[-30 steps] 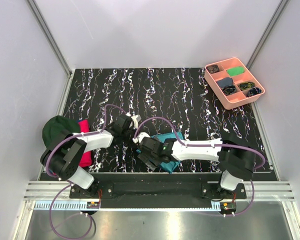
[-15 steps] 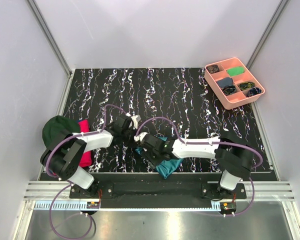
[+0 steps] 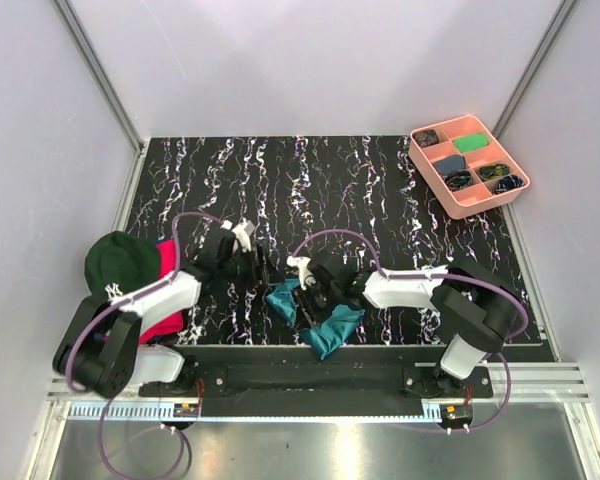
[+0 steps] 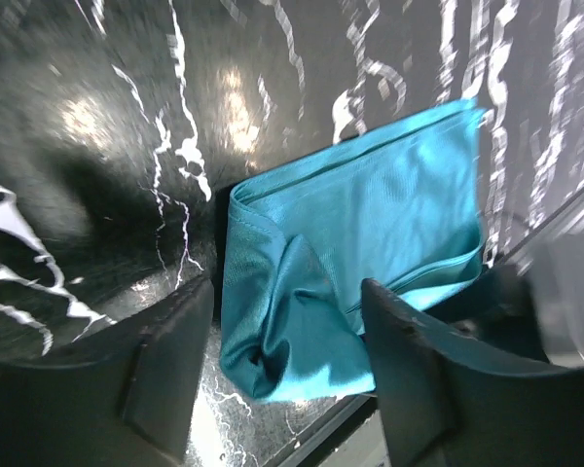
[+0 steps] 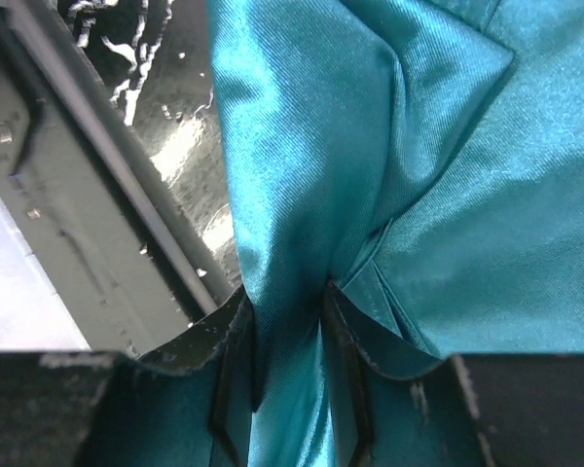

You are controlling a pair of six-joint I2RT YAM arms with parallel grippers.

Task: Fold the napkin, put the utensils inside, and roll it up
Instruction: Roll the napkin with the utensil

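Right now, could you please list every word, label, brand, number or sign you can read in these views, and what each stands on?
None can be read outright.
Dark green cap: small white emblem, too small to read.
Graduated strip at the front: tick marks only, any numbers too small to read.

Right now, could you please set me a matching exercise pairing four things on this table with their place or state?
Things:
1. napkin
2. left hand
3. right hand
4. pink tray

Place or state:
A. open, holding nothing
B. far right corner of the table
C. pinching a teal fold
D. bunched at the near edge

Pairs: 1-D, 2-A, 3-C, 4-B
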